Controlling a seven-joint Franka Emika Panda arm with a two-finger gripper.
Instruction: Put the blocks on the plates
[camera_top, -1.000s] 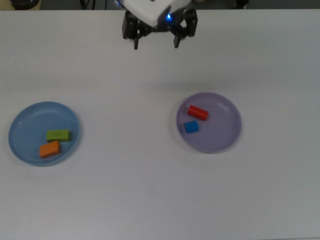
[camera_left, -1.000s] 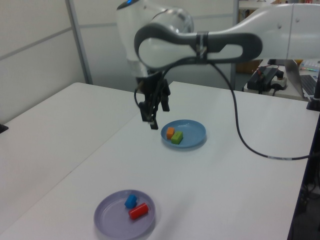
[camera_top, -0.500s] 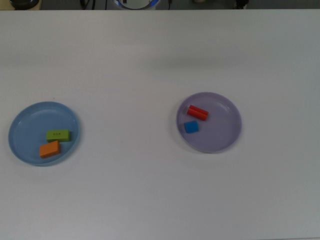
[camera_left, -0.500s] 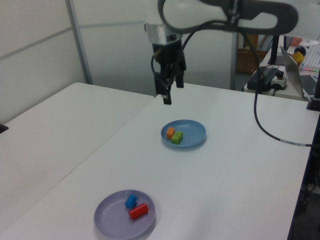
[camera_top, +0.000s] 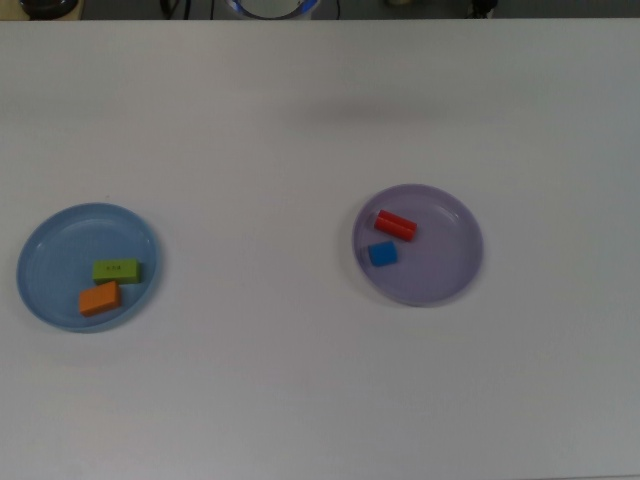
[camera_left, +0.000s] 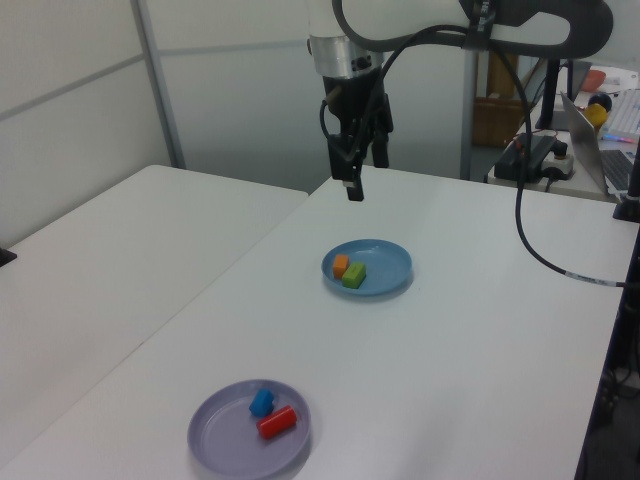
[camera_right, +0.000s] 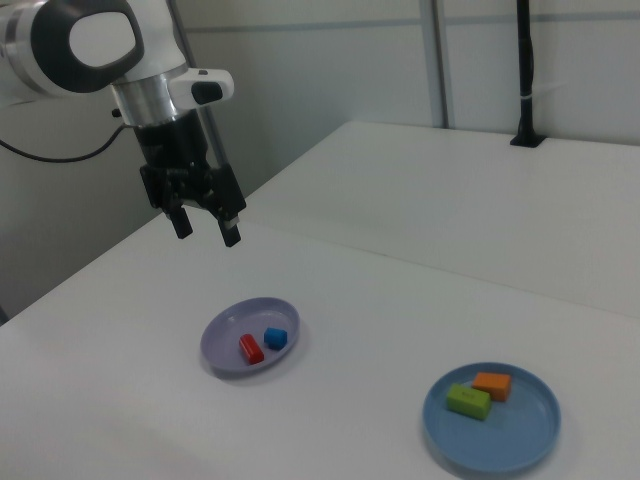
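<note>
In the left view, nearest the camera, the lavender plate (camera_left: 249, 431) sits on the white counter (camera_left: 470, 400) and holds the blue cube (camera_left: 262, 402) and, just beside it at its 4 o'clock, the red block (camera_left: 277, 422). Farther back, the light blue plate (camera_left: 368, 268) carries the orange block (camera_left: 341, 266) and the green block (camera_left: 354, 276), side by side and apparently touching, the green one at the orange one's 4 o'clock. Between the two plates in depth, high by the counter's robot-side edge, the tool (camera_left: 356, 172) hangs empty with its fingers apart, well clear of both plates; the right view shows the gap plainly. The top view shows no block lying on the bare counter. Judged from this, the task looks complete: all four blocks rest on plates and nothing is left to move.
</note>
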